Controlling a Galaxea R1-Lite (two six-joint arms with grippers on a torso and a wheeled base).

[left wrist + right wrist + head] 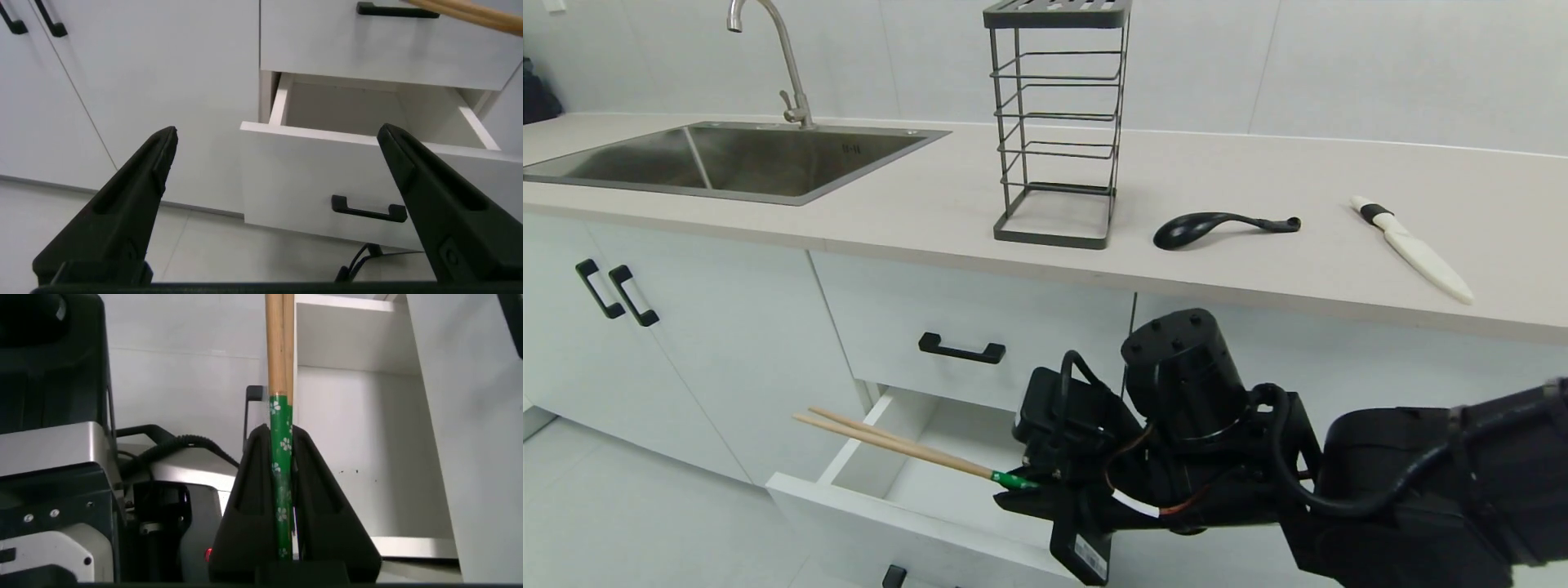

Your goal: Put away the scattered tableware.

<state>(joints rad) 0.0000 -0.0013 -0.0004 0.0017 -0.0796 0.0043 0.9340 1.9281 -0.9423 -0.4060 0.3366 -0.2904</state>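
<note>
Left gripper [278,135]: black fingers spread wide, nothing between them, low and facing the cabinet front. The left wrist view takes in the open white drawer [327,135] from the front, with the black bar handle [369,211] on its panel.

Right gripper [1023,483]: clamped on a pair of pale wooden chopsticks with green ends [898,445]. The head view gives the lay. The sticks run near level from the jaws out above the open drawer, tips pointing to the robot's left. The right wrist view gives the grip. The green ends carry a small white flower pattern and sit pinched between the two pads, sticks side by side and touching.

White sticker [1086,559] under the right gripper: print too small to read.

Above the open drawer, a closed drawer front [961,349].

On the beige countertop [915,212], head view:
- tall black wire rack [1058,122], upright
- black curved-handle spoon [1188,229] just beside it, lying flat
- white knife with a black band [1409,249], well apart to the right

Farthest left are the steel sink [645,184] and chrome tap [784,57]. A small stamp on the basin wall cannot be made out.
</note>
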